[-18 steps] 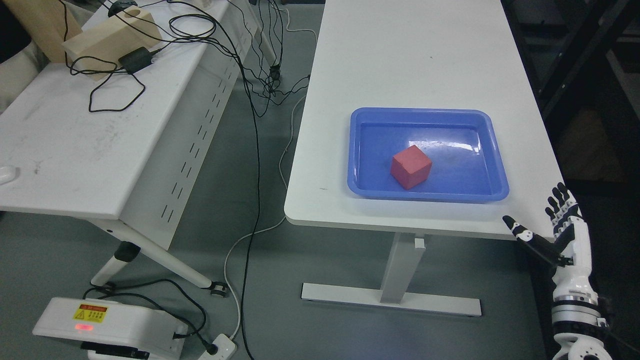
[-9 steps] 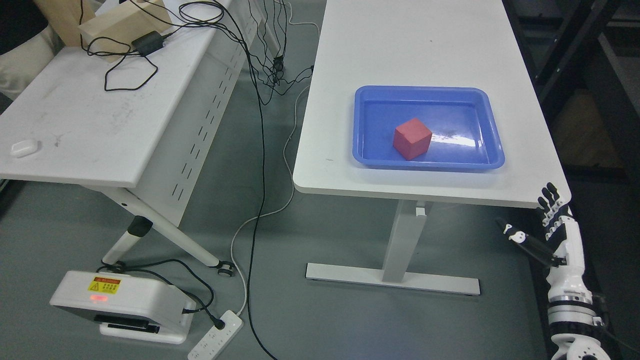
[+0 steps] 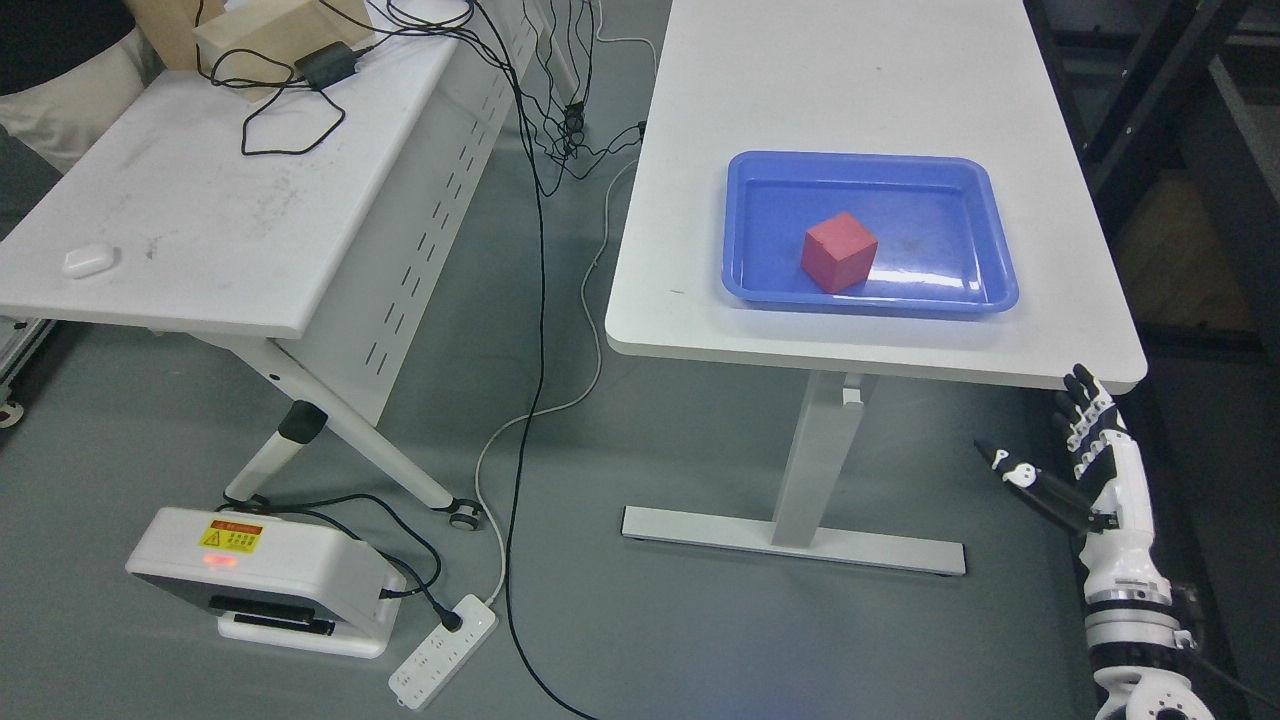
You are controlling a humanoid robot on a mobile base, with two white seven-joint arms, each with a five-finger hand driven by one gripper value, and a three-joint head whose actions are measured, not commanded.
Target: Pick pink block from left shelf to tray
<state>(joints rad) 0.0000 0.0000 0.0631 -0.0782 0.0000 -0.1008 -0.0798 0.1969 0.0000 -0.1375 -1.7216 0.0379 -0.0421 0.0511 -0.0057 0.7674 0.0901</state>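
Note:
A pinkish-red block (image 3: 839, 251) lies inside the blue tray (image 3: 975, 297), left of the tray's middle. The tray sits near the front edge of the white table (image 3: 860, 90) on the right. My right hand (image 3: 1045, 445) hangs low at the lower right, below and in front of the table's front right corner, well apart from the tray. Its fingers are spread and the thumb sticks out to the left; it holds nothing. My left arm does not show.
A second white table (image 3: 200, 240) stands at the left with a small white case (image 3: 88, 260), a wooden block (image 3: 270, 35) and cables. On the floor are a white device (image 3: 265, 580), a power strip (image 3: 443, 650) and trailing cables (image 3: 530, 420). A dark rack (image 3: 1150, 110) stands at the right.
The whole picture has shifted: the camera has moved, so the tables and tray sit higher in view. My right hand stays open at the lower right, slightly lower relative to the table.

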